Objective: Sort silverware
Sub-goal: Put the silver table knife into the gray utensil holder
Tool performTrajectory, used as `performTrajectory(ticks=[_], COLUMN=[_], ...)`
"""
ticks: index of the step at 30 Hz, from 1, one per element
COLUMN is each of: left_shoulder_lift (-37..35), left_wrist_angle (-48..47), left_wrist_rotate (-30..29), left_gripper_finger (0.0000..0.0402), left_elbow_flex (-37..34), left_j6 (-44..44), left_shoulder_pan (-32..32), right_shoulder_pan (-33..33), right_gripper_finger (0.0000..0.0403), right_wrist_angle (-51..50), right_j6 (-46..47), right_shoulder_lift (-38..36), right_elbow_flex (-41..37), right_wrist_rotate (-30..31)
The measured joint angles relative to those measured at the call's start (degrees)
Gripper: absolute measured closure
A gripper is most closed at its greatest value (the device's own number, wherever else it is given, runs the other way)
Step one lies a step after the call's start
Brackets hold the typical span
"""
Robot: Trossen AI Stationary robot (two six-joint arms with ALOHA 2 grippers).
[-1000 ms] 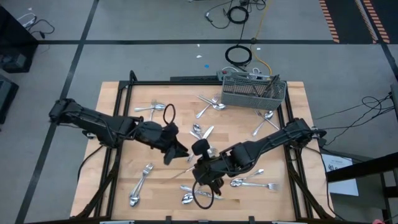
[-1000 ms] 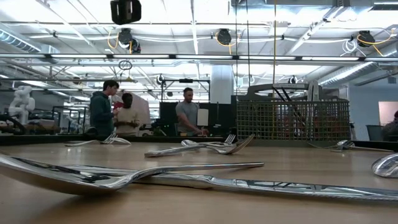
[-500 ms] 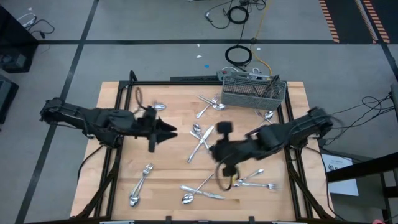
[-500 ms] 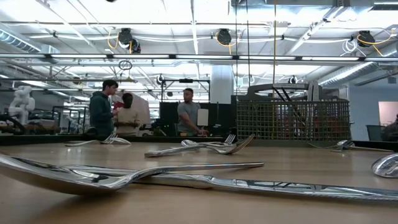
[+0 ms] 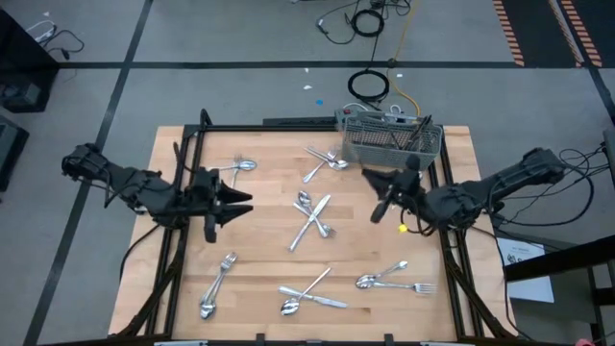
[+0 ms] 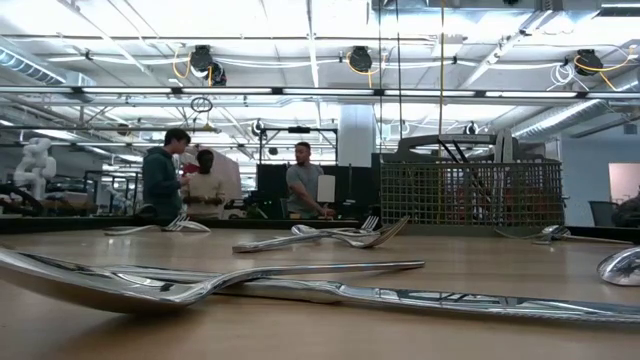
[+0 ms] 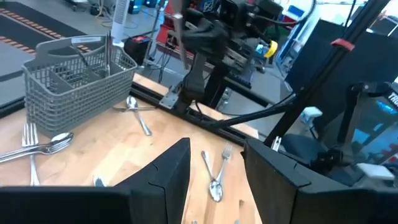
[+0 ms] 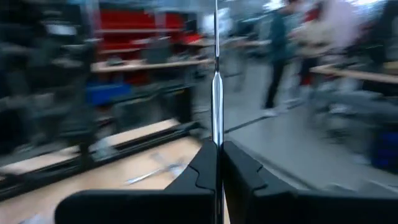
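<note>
The right tool (image 5: 383,197), clenched on one silverware piece (image 8: 216,81) near the mesh basket (image 5: 389,140), should lift it upright over a compartment before letting go; the left tool (image 5: 231,200) waits, released.

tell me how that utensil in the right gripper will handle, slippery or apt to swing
The utensil is thin, polished metal pinched low on its handle by the right gripper, so it may slip or pivot. It stands straight, so it is probably stiff. It looks light, and might clatter against the basket.
</note>
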Motion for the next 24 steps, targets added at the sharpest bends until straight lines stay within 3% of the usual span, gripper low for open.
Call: performTrajectory(ticks=[7, 10, 17, 24], left_shoulder_lift=[2.7, 4.1, 6.9, 8.8], left_wrist_angle=[-0.1, 0.0, 0.6, 0.7], left_wrist_rotate=[0.0, -0.1, -4.9, -10.1], left_gripper_finger=[0.0244, 0.0244, 0.0244, 0.0244], left_elbow_flex=[0.0, 0.0, 0.0, 0.0], left_j6=[1.1, 1.0, -2.1, -5.1], left_shoulder_pan=[-0.9, -0.8, -0.8, 2.4], right_shoulder_pan=[-2.5, -4.8, -14.7, -26.2], right_gripper_finger=[0.0403, 0.0403, 0.0402, 0.0402], right_wrist_angle=[3.0, -0.8, -12.4, -10.3], right_j6=[-2.3, -0.1, 17.3, 17.9], right_shoulder_lift=[-1.6, -3.1, -12.6, -19.9], right_elbow_flex=[-6.3, -8.9, -19.9, -30.3], right_wrist_rotate=[20.1, 24.5, 22.8, 14.2])
